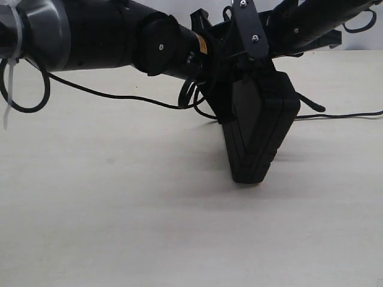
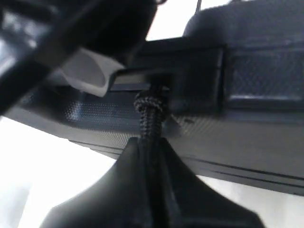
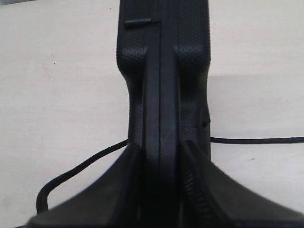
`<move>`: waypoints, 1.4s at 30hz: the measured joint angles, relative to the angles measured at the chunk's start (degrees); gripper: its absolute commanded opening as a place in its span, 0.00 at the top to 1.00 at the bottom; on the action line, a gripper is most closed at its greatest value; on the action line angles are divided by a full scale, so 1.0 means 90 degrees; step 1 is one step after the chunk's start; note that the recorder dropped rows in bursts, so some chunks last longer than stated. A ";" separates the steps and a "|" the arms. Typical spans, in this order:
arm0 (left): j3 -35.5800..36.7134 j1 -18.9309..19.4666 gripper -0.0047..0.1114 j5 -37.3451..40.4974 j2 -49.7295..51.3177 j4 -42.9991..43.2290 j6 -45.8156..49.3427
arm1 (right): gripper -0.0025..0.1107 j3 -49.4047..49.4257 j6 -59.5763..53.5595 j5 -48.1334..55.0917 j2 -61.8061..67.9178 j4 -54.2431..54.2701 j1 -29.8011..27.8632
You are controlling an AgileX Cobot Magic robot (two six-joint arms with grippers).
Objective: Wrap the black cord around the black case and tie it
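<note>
A: Grippers first; what's each one doing?

B: left gripper (image 2: 148,142) is pinched tight on the black cord (image 2: 150,118), jaws together, with a knot-like lump in the braid poking out just past the tips; right gripper (image 3: 161,147) is clamped on the black case (image 3: 164,57), one finger on each face, seam running between them.

A: Case position?

B: black case (image 1: 263,131) is propped up and tilted on the table (image 1: 119,209), low end touching the surface, top end held up among the arms; not lying flat.

A: Cord?

B: held end is right up against the case's side by a raised block, maybe a latch; can't tell if it touches; in the right wrist view the slack lies on the table on both sides of the case, one side curling into a loop; cannot confirm any full turn around the body.

A: Step?

B: my read is early wrapping; tying not begun.

A: Next move?

B: probably let go of the pinched end while the right holds the case steady; needs the right's grip not to slip; risk is the case pivoting on its low end.
</note>
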 measured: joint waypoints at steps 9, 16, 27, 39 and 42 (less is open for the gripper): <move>0.0000 -0.0069 0.94 -0.0107 0.0000 -0.0014 -0.0018 | 0.94 0.0000 0.0000 0.0000 0.0000 0.0000 0.0000; 0.0000 -0.0069 0.63 -0.0095 0.0000 -0.0014 -0.0018 | 0.94 0.0000 0.0000 0.0000 0.0000 0.0000 0.0000; 0.0000 -0.0068 0.54 0.0773 -0.0267 0.0480 -0.0018 | 0.94 0.0000 0.0000 0.0000 0.0000 0.0000 0.0000; 0.0000 0.0375 0.54 0.1989 -0.0308 0.0540 -0.0018 | 0.94 0.0000 0.0000 0.0000 0.0000 0.0012 0.0000; 0.0000 0.0375 0.54 0.2033 -0.0308 0.0503 -0.0018 | 0.94 0.0000 0.0000 0.0000 0.0000 0.0024 0.0000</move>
